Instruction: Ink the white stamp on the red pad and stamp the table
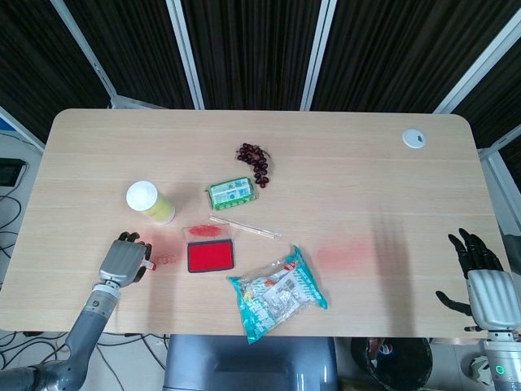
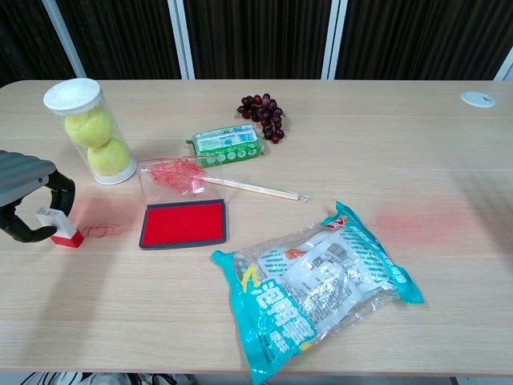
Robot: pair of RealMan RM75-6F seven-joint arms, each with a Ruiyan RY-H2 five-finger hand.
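Note:
The white stamp (image 2: 56, 222) with a red base stands on the table at the left, and my left hand (image 2: 28, 196) grips it with fingers curled round it. In the head view that left hand (image 1: 122, 262) covers most of the stamp (image 1: 150, 264). A faint red stamped mark (image 2: 100, 230) lies just right of the stamp. The red ink pad (image 2: 183, 223) sits open further right, its clear lid (image 2: 172, 175) behind it. My right hand (image 1: 482, 281) hovers open at the table's right front edge, far from everything.
A tube of tennis balls (image 2: 90, 132) stands behind my left hand. A green packet (image 2: 228, 143), grapes (image 2: 263, 116) and a thin stick (image 2: 248, 188) lie mid-table. A teal snack bag (image 2: 317, 289) is near the front, a red smear (image 2: 417, 216) to its right.

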